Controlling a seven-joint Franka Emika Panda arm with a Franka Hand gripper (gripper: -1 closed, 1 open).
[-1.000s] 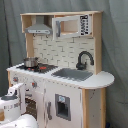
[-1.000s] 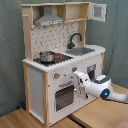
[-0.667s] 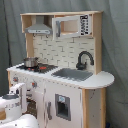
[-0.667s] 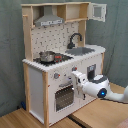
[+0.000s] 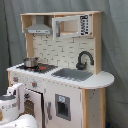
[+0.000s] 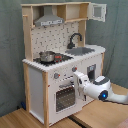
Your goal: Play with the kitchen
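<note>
The kitchen [image 5: 98, 80] [image 6: 35, 80] is a tall white and light-wood toy unit. On its hob stands a small pot [image 5: 30, 62] [image 6: 47, 56], beside a black faucet [image 5: 84, 59] [image 6: 75, 39] and a grey sink [image 5: 72, 74] [image 6: 82, 50]. A range hood [image 5: 39, 27] [image 6: 49, 20] sits above. My white arm reaches in from the second exterior view's right. The gripper [image 6: 78, 79] [image 5: 15, 95] is close to the kitchen's front, by the top of the oven door [image 6: 64, 97] and below the knobs [image 6: 56, 76].
The upper cabinet door [image 6: 98, 11] hangs open in the second exterior view. A lower cabinet door with a small window [image 5: 62, 106] is next to the oven. The kitchen stands on a wooden surface [image 6: 30, 117] before a grey curtain [image 5: 115, 50].
In the second exterior view the gripper has moved left, closer to the top of the oven door. The oven door has opened slightly.
</note>
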